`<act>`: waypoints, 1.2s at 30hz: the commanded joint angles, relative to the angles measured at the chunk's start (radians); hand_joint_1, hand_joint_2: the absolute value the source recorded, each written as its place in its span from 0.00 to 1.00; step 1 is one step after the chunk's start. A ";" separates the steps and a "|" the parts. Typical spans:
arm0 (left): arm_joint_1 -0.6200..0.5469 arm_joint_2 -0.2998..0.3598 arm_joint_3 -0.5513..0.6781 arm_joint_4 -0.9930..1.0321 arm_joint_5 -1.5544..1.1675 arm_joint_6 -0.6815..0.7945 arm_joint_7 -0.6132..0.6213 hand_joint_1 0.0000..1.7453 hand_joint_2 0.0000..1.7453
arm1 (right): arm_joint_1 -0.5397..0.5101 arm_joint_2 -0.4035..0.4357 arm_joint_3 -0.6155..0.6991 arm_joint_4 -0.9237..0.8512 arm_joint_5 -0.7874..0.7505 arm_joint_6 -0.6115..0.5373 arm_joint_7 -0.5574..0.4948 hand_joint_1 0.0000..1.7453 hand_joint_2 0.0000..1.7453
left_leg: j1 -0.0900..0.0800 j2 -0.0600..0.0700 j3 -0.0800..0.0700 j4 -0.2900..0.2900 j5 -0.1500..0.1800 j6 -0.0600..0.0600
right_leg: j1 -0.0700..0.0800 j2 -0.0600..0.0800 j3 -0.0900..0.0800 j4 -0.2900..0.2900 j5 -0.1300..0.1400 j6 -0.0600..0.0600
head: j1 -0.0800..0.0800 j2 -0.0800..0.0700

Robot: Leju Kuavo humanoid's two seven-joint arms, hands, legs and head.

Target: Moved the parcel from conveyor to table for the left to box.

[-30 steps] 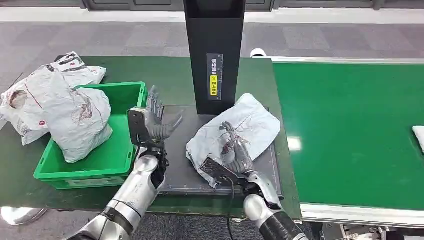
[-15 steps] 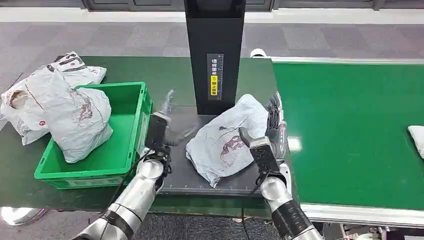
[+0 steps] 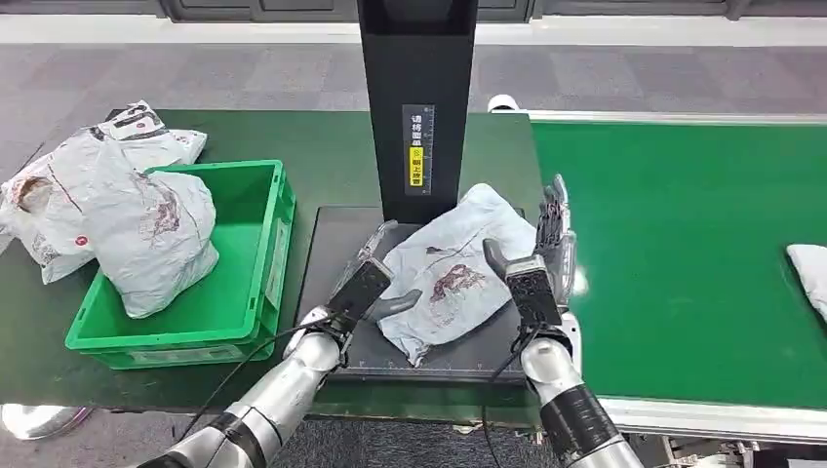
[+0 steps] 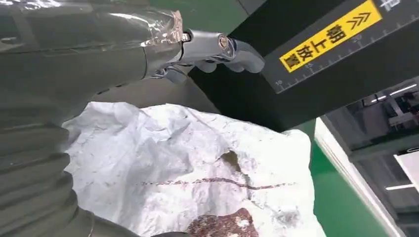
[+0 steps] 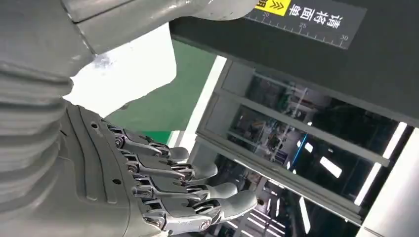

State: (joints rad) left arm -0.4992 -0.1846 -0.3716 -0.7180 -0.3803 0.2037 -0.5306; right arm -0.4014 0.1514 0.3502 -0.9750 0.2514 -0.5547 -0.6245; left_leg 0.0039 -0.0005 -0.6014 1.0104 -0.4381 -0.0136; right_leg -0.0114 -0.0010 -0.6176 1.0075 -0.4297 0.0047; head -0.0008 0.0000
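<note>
- Lying crumpled on the dark scale platform at the foot of the black scanner column, the grey parcel bag sits where it sat a second ago, its printed side up.
- A second back the right hand lay on top of the parcel bag; now it stands off its right edge, lifted, fingers straight and spread, holding nothing.
- From the right wrist view those fingers are fanned out in open air, with the column's yellow label above.
- The left hand has come across from beside the green crate and now lies low at the bag's left edge, fingers stretched out and apart, thumb against or just beside the plastic; whether it presses I cannot tell.
- Its wrist view has the bag close below and one finger reaching toward the column's base.
- In the crate rests another grey bag, with one more behind it on the green bench, both unmoved.
- On the green conveyor, a white parcel at the far right edge has crept further into sight.
</note>
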 commanded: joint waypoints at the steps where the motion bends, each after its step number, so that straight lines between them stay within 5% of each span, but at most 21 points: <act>1: -0.083 0.018 -0.129 0.171 -0.149 0.009 0.085 0.00 1.00 | -0.025 -0.051 -0.074 0.000 -0.009 -0.033 0.016 0.00 1.00 | 0.000 -0.001 0.001 -0.001 0.000 0.000 | 0.000 -0.001 0.001 -0.001 0.000 0.000 | 0.000 0.000; 9: -0.156 0.025 -0.262 0.369 -0.429 -0.003 0.325 0.00 1.00 | -0.007 -0.095 -0.131 -0.004 -0.007 0.090 0.102 0.00 1.00 | 0.000 -0.003 0.002 -0.001 0.000 0.001 | -0.001 -0.003 0.003 -0.002 0.000 0.000 | 0.000 0.000; 10: -0.160 0.029 -0.272 0.372 -0.452 -0.008 0.346 0.98 1.00 | 0.001 -0.092 -0.137 -0.014 -0.006 0.095 0.102 0.00 1.00 | 0.000 -0.002 0.001 0.000 0.000 0.001 | -0.001 -0.002 0.002 -0.001 0.000 0.001 | 0.000 0.000; 18: -0.160 0.050 -0.248 0.363 -0.533 -0.031 0.401 1.00 1.00 | 0.068 -0.066 -0.148 -0.108 0.061 0.135 0.155 0.00 1.00 | 0.000 0.000 0.004 -0.001 0.000 0.001 | -0.002 0.000 0.004 -0.001 0.001 0.001 | 0.000 0.000; 36: -0.130 0.059 -0.022 0.221 -0.544 0.310 0.378 1.00 1.00 | 0.139 -0.059 -0.196 -0.169 0.086 0.140 0.148 0.00 1.00 | 0.001 0.001 0.006 -0.003 0.000 0.000 | 0.001 0.000 0.006 -0.003 0.001 0.000 | 0.000 0.000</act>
State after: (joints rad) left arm -0.6396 -0.1541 -0.5245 -0.4456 -0.9430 0.3695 -0.1534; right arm -0.2725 0.0843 0.2129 -1.1429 0.3426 -0.4074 -0.4704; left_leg 0.0038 -0.0008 -0.5984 1.0101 -0.4379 -0.0137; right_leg -0.0116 -0.0019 -0.6146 1.0075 -0.4287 0.0046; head -0.0008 0.0000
